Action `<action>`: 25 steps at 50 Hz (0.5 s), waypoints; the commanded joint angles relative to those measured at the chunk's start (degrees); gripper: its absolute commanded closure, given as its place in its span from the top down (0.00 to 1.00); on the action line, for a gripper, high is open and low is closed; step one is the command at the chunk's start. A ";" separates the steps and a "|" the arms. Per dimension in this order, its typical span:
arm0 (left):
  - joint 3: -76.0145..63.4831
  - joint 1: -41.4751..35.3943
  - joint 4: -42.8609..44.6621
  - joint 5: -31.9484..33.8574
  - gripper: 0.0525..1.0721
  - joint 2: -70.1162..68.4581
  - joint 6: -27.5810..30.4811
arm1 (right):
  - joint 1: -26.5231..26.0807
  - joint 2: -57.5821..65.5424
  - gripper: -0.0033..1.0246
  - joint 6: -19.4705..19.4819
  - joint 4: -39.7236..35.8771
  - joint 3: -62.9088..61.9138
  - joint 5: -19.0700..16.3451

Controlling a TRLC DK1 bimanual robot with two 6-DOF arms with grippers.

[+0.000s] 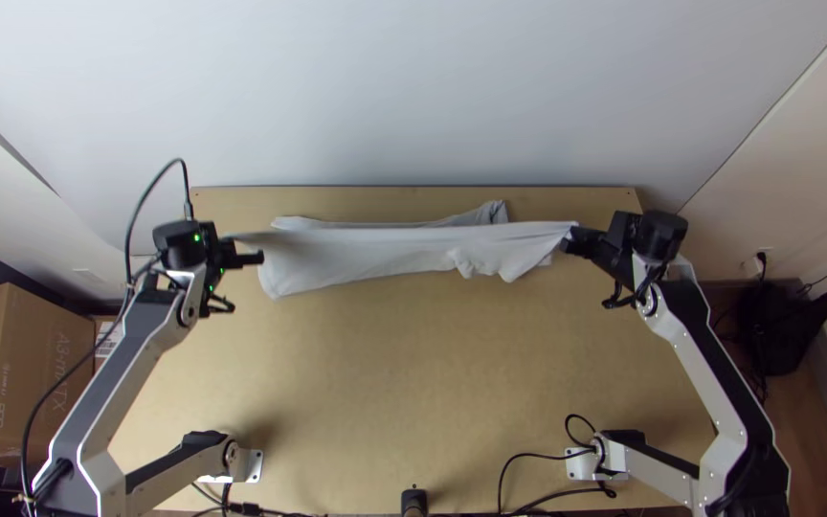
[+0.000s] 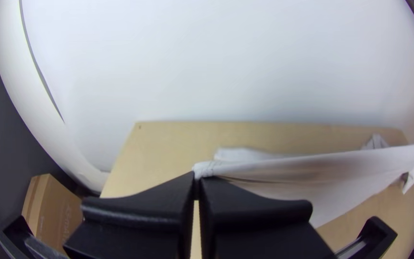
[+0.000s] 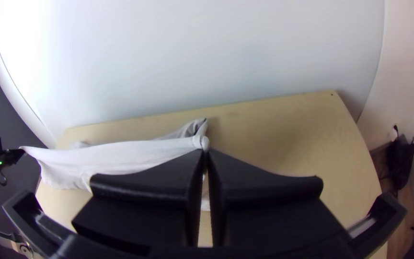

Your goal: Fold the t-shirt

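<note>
"Pale wall (image 1: 413, 86) rising past both grippers, and below them a light wooden worktop (image 1: 385, 364). Where's the t-shirt?"

"Strung between the two. The white t-shirt (image 1: 366, 251) runs from the left gripper (image 1: 230, 251) across to the right gripper (image 1: 571, 233), its top edge drawn nearly straight."

"Is the left one really holding it?"

"Yes. In its wrist view, the left gripper (image 2: 197, 176) has its fingers pressed together on a hemmed end of the cloth."

"And the other?"

"Same there: the right gripper (image 3: 205, 152) pinches a small gathered bit at its fingertips."

"How does the rest lie?"

"As a long, narrow band. Closer to the left gripper it's fairly smooth and drops wider toward the arm bases; nearer the right gripper it bunches into small folds and a hanging point. Another part of the shirt shows behind the band, with a crumpled peak a little inward of the right gripper, on the wall side."

"Anything farther out?"

"A cardboard box (image 1: 40, 373) beyond the left gripper, off the worktop, and a black bag-like thing (image 1: 782, 325) on the floor, out past the right gripper."
</note>
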 commanded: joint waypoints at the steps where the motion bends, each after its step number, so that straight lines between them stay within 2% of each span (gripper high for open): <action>1: 9.24 1.23 1.24 -3.63 0.02 4.63 -1.11 | 0.00 3.57 0.03 -0.59 1.41 5.35 1.95; 11: 23.83 0.97 1.24 -4.60 0.02 13.51 -1.11 | 1.05 11.57 0.03 -0.85 1.59 17.83 3.44; 25: 44.40 1.67 1.07 -6.18 0.02 21.77 -0.23 | 1.40 23.52 0.03 -1.11 -2.81 46.74 3.79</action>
